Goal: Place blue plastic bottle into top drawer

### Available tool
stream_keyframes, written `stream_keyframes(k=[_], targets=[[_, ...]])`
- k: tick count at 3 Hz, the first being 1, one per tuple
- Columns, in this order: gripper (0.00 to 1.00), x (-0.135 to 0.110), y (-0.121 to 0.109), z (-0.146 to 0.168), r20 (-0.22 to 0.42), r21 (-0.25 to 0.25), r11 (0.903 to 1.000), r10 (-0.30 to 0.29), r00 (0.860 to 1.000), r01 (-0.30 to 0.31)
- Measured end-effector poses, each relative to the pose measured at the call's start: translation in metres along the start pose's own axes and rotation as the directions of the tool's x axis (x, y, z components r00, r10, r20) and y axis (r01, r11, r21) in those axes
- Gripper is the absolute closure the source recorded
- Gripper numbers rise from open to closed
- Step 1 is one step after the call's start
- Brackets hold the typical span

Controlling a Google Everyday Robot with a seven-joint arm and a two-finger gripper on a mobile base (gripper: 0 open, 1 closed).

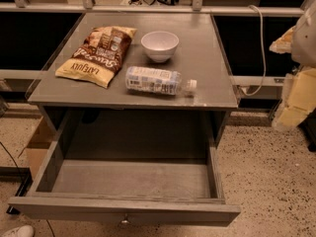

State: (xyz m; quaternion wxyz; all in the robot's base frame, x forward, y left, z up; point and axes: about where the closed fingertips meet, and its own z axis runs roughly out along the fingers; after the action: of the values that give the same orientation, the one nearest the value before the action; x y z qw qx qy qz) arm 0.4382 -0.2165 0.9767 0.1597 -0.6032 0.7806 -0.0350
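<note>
The blue plastic bottle (pixel 154 80) lies on its side near the front edge of the grey cabinet top (pixel 197 58), with its white cap pointing right. The top drawer (pixel 123 210) is pulled out below it, and nothing shows inside. My gripper (pixel 291 100) appears as pale yellow-white parts at the right edge of the view. It hangs beside the cabinet, well to the right of the bottle and apart from it.
A brown-yellow chip bag (pixel 98 53) lies on the left of the cabinet top. A white bowl (pixel 159 45) stands behind the bottle. A white cable (pixel 260 48) hangs to the right of the cabinet. The floor (pixel 266 181) is speckled.
</note>
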Motion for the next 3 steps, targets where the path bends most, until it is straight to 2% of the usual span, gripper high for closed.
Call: stream_keyframes(k=[1,2,3], targets=[[0.00,-0.004,-0.001,0.001,0.011,0.005,1.0000,-0.007,1.000,0.007],[0.00,-0.019,-0.004,0.007,0.049,0.013,0.9994,-0.032,0.998,0.032],[0.00,-0.057,-0.005,0.039,0.080,-0.035,0.9939,-0.102,0.992,0.105]])
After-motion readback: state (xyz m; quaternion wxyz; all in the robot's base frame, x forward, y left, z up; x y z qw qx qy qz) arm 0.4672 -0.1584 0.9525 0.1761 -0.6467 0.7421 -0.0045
